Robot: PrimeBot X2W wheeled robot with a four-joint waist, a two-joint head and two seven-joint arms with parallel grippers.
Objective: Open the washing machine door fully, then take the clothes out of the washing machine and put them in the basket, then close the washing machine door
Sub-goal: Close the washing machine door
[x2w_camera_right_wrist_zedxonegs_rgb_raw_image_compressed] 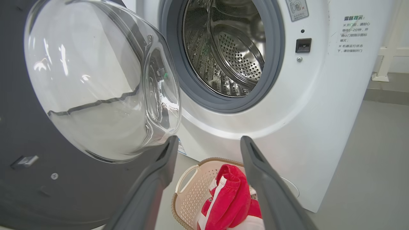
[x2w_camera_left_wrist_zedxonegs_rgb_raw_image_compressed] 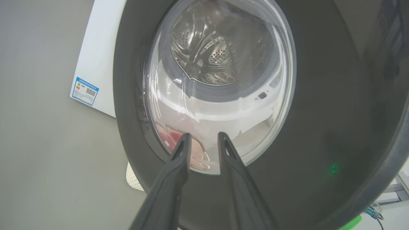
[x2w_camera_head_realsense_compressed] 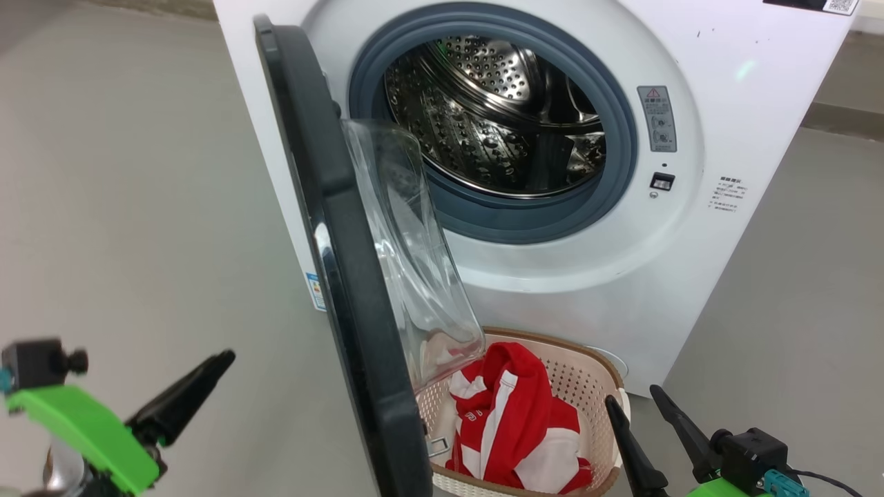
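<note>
We see the washing machine door swung open from the washing machine, and the red-and-white clothes lying in the basket below the machine's mouth. Our left gripper faces the door's glass with fingers slightly apart; our right gripper points at the basket, fingers spread wide.

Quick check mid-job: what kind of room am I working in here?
Probably a laundry corner, maybe a test room: a white front-loading washing machine stands on plain grey floor, with a basket of red clothes at its foot.
</note>
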